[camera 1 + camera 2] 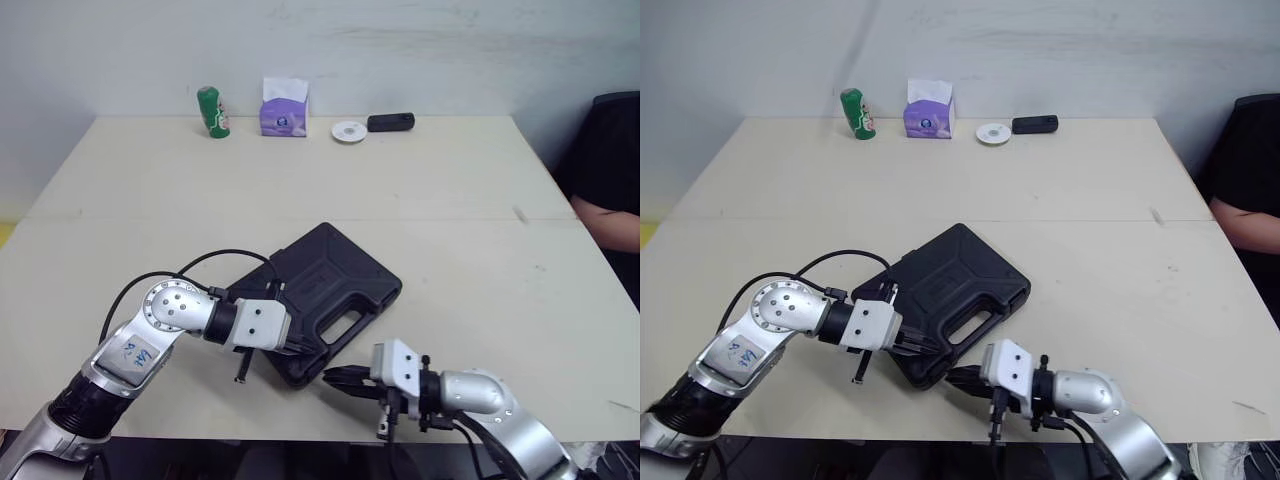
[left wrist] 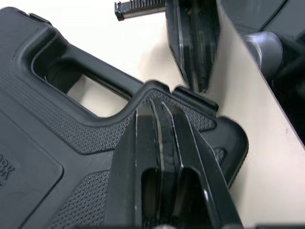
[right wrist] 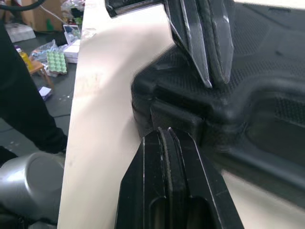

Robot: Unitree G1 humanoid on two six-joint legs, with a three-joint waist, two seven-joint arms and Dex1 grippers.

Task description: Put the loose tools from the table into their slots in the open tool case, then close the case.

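Left gripper (image 2: 157, 102): fingers pressed together, tips on closed case (image 1: 330, 275), 7 o'clock corner. Right gripper (image 3: 164, 131): likewise closed, touching front edge, 5 o'clock.

Black stippled tool case (image 1: 330, 280), beige table (image 1: 450, 200), green can (image 1: 210, 110), purple tissue box (image 1: 284, 116)

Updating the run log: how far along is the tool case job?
Done: the tool case lies shut on the table, with no loose tools seen around it. In hand: both grippers are at its handle edge, fingers shut, the left gripper resting on the lid and the right gripper tip-on against a latch. Left: I cannot tell whether the latches are snapped; if they are, only pulling the arms back remains.
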